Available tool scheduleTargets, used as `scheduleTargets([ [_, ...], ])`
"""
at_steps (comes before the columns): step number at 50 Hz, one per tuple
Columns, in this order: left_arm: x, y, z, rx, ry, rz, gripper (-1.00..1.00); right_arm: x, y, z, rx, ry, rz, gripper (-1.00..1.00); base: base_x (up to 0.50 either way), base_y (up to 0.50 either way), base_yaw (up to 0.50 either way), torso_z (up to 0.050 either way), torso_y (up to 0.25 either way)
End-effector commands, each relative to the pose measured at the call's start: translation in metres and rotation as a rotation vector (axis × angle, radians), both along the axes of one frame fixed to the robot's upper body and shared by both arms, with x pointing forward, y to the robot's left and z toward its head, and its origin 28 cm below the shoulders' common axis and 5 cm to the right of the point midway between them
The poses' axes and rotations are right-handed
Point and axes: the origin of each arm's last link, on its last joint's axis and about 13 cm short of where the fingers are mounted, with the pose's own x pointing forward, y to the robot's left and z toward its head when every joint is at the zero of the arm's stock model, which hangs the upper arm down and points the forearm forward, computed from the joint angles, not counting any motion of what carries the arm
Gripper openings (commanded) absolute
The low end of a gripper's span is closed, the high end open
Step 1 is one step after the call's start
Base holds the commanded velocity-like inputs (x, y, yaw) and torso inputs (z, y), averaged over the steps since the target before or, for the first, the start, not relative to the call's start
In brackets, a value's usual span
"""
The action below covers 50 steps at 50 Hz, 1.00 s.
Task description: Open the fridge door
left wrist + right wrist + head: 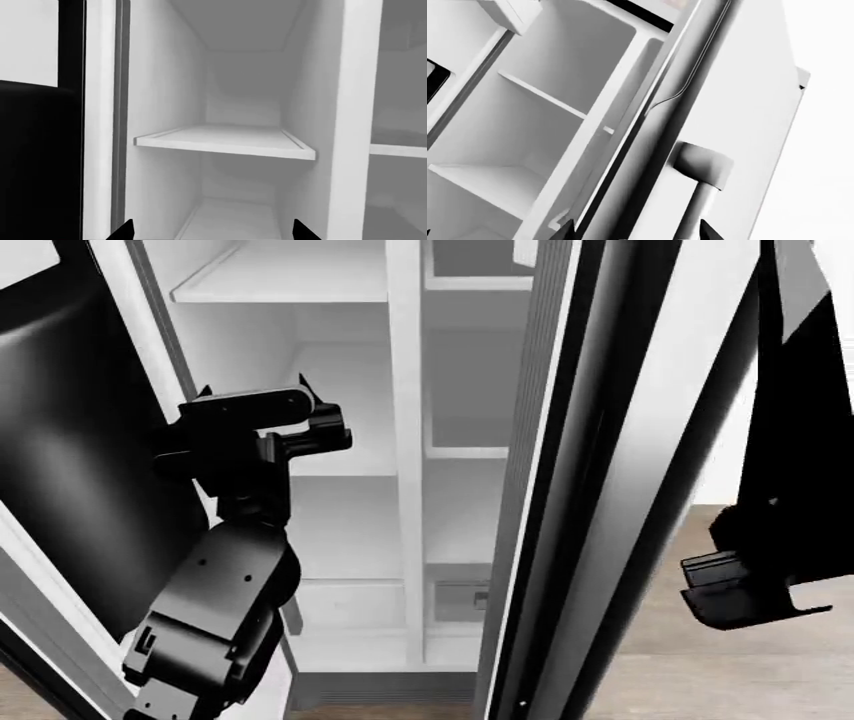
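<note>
The fridge [400,440] stands directly in front of the robot, close up, filling most of the head view. Its left door [67,470] is swung well out, and the white shelved interior is exposed across both compartments. The right door [627,470] stands ajar, seen nearly edge-on between the interior and the right arm.

The left gripper [314,410] is raised in front of the left compartment, level with a shelf [227,141]. Its fingertips [123,231] sit well apart in the left wrist view, with nothing between them: spread wide and empty, touching no part of the fridge.

The right gripper [635,231] is beside the right door's outer face, just short of the bar handle [697,200] and its mount. Its tips are apart and hold nothing that I can see. Whether one tip touches the door cannot be settled from these views.

Judgement: the opening is largely accomplished on the left side; the step in hand concerns the right door. The next move calls for the right gripper to bear on the handle or door edge and carry it outward along its hinge arc, while the left arm keeps clear of the shelves.
</note>
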Motion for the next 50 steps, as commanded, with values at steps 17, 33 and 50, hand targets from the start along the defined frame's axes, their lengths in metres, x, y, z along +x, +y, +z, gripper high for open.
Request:
scheduleTargets([
  [17, 0.005, 0.0, -0.005, -0.008, -0.009, 0.003, 1.0, 0.044, 0.057, 0.01, -0.16, 0.004, 0.248, 1.0, 0.0, 0.0, 0.0, 0.0, 0.0],
  [33, 0.005, 0.001, -0.009, -0.003, -0.004, 0.001, 1.0, 0.084, 0.066, 0.02, -0.148, 0.075, 0.288, 1.0, 0.0, 0.0, 0.0, 0.0, 0.0],
  [50, 0.011, 0.0, -0.025, 0.034, 0.024, 0.005, 1.0, 0.116, 0.087, 0.038, -0.218, 0.079, 0.321, 1.0, 0.0, 0.0, 0.0, 0.0, 0.0],
])
